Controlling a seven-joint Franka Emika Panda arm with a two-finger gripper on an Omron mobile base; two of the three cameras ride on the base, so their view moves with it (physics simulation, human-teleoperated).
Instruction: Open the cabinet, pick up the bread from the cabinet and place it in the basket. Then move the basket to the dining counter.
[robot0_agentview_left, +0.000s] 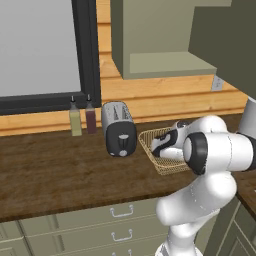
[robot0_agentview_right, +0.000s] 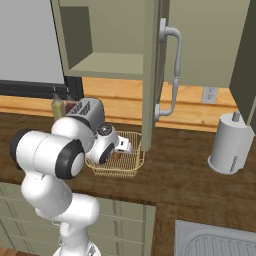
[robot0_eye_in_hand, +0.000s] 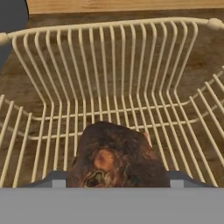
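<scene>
No readable text, labels, brands, numbers or signs anywhere. The toaster (robot0_agentview_left: 119, 129), the two bottles (robot0_agentview_left: 82, 116), the paper towel roll (robot0_agentview_right: 230, 144) and the cabinet (robot0_agentview_right: 125, 45) carry no lettering.

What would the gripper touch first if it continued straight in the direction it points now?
Most likely the bread, which sits between the fingertips of the gripper, directly in its line. Just beyond it is the wire floor of the basket. Whether the jaws already touch the bread is unclear.
</scene>
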